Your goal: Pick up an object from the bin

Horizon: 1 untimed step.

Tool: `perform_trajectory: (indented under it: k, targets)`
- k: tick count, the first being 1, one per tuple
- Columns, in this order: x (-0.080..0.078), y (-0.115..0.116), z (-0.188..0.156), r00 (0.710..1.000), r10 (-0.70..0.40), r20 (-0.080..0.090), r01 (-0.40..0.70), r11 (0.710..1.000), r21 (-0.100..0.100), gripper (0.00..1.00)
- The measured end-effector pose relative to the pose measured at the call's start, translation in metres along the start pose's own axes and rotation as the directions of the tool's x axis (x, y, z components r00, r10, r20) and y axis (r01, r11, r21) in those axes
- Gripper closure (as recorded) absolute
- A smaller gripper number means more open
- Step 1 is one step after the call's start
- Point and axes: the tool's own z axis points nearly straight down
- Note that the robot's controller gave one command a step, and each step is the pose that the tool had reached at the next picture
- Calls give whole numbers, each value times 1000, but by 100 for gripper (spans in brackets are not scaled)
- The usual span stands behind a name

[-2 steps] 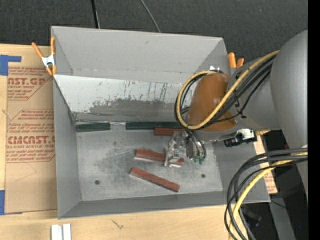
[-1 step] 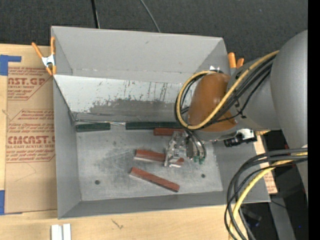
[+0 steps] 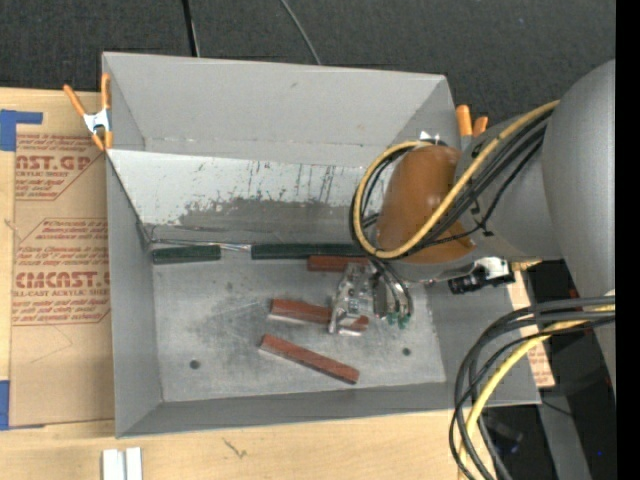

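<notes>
My gripper (image 3: 356, 304) hangs low in the right half of the bin, below the arm's orange cover. It is over the right end of a short red-brown bar (image 3: 298, 311) that lies flat on the bin floor. A longer red-brown bar (image 3: 308, 358) lies slanted just in front of it, towards the near wall. A third red-brown bar (image 3: 334, 263) lies just behind the gripper at the foot of the back wall. Whether the gripper touches the short bar is hidden by its own body.
Two dark green bars (image 3: 186, 254) (image 3: 298, 252) lie end to end along the foot of the sloping back wall. The arm and its looped cables hang over the bin's right side.
</notes>
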Motion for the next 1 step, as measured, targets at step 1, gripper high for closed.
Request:
perform_trajectory:
  k: [1]
  targets:
    - [2,0,-6,1000,0,-7,0,1000,2,100]
